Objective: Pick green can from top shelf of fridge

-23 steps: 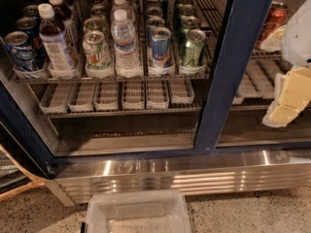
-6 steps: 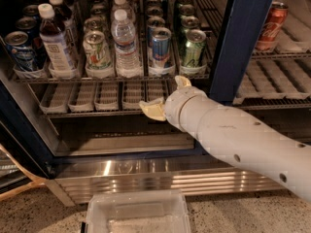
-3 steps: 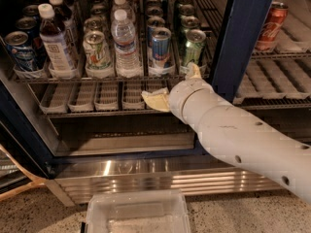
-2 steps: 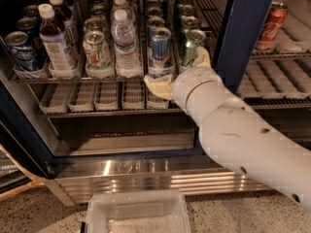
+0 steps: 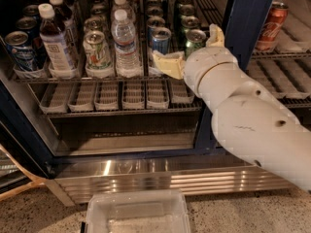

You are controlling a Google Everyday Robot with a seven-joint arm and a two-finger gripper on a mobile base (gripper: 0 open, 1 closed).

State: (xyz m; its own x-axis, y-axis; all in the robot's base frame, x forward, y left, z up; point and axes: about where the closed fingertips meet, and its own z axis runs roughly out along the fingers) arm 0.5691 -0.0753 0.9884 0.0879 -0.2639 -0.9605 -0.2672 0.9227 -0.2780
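Green can (image 5: 195, 39) stands upright at the front of the right lane on the top shelf (image 5: 63, 77) of the fridge (image 5: 247, 18), just left of the door frame. Camera view: claw (image 5: 192, 50) is spread open, one finger (image 5: 167, 63) low-left near the blue-and-silver can (image 5: 160, 37), the other up-right. The can sits between them, slightly deeper in, axis vertical.

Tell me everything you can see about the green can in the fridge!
The green can stands upright at the front of the rightmost lane on the top shelf, beside a blue-and-silver can. Its silver top shows; the dark-green body is partly hidden by the robot's arm. The tool is open, one pale finger on each side of the can. Whether they touch it cannot be told.
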